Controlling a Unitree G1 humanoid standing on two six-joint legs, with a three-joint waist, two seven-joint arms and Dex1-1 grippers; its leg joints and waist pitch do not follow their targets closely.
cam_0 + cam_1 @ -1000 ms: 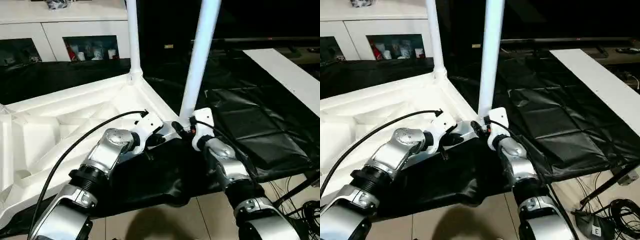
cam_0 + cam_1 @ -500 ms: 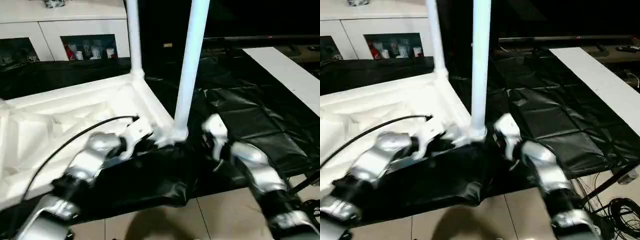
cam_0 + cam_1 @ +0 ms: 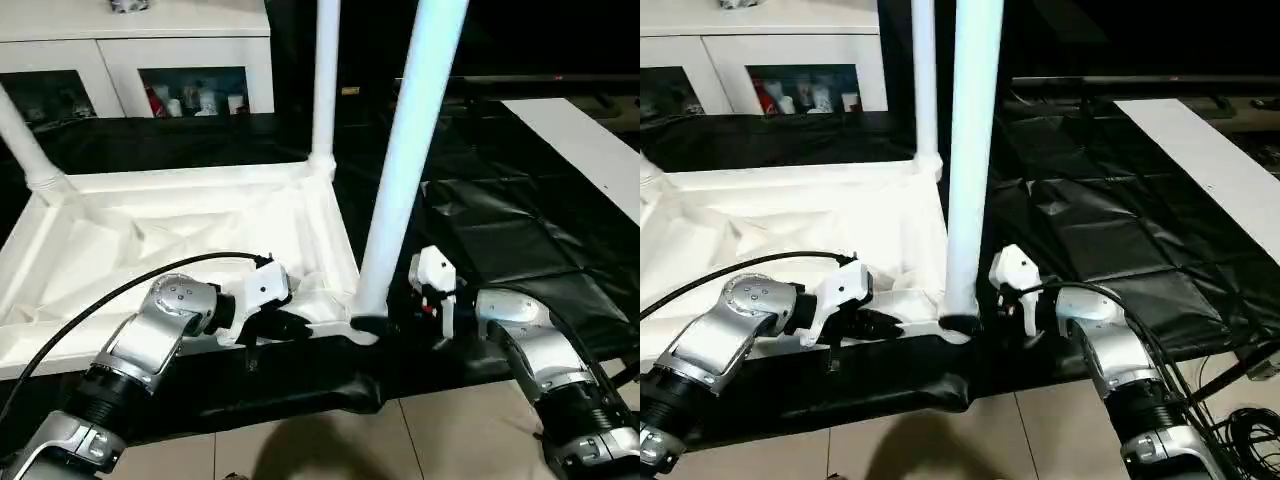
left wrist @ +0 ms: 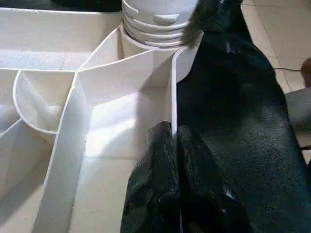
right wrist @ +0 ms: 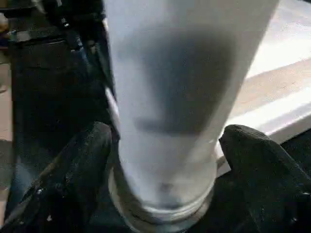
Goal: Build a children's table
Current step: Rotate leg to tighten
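The children's table lies upside down: a white ribbed tabletop [image 3: 180,230] with three white legs standing in its corner sockets. The near-right leg [image 3: 410,150] rises between my arms. My left gripper [image 3: 290,325] is shut on the tabletop's thin near rim [image 4: 173,97], one black finger [image 4: 155,160] on each side of it. My right gripper [image 3: 390,322] stands open around the foot of the near-right leg [image 5: 170,97]. Its fingertips [image 5: 92,145] flank the leg just above the socket, close to its sides.
A white cabinet [image 3: 190,70] with glass doors stands behind. Black cloth [image 3: 500,230] covers the work surface to the right. A white board [image 3: 580,140] lies at the far right. Tiled floor [image 3: 400,440] and cables [image 3: 1240,420] lie below the front edge.
The table has turned, showing more of the tabletop and a third leg. My right gripper let go of the near leg, drew back, and now straddles its foot. The left keeps its hold.
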